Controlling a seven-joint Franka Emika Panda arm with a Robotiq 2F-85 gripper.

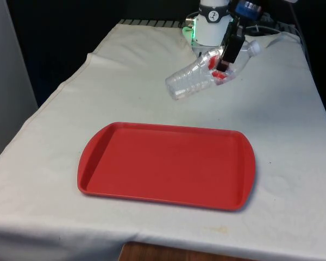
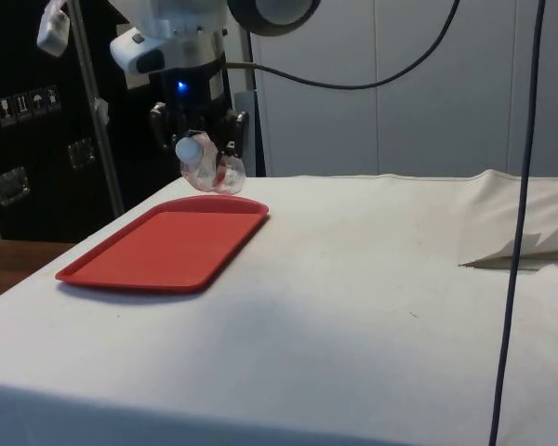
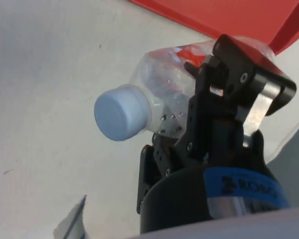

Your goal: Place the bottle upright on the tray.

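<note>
Clear plastic bottle (image 1: 201,76) clamped in gripper (image 1: 224,64), lifted beyond red tray (image 1: 165,166); long axis near horizontal, cap end farthest from tray, needing rotation upright.

White cloth (image 1: 152,92) over table

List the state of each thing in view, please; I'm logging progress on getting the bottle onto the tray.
Clear plastic bottle: capped, lying tilted rather than upright, held off the cloth, not on the tray.
Gripper: shut on the bottle's upper part, near the red label.
Red tray: flat on the white cloth, nothing on it.
Bottle cap: pale blue, on the bottle.
</note>
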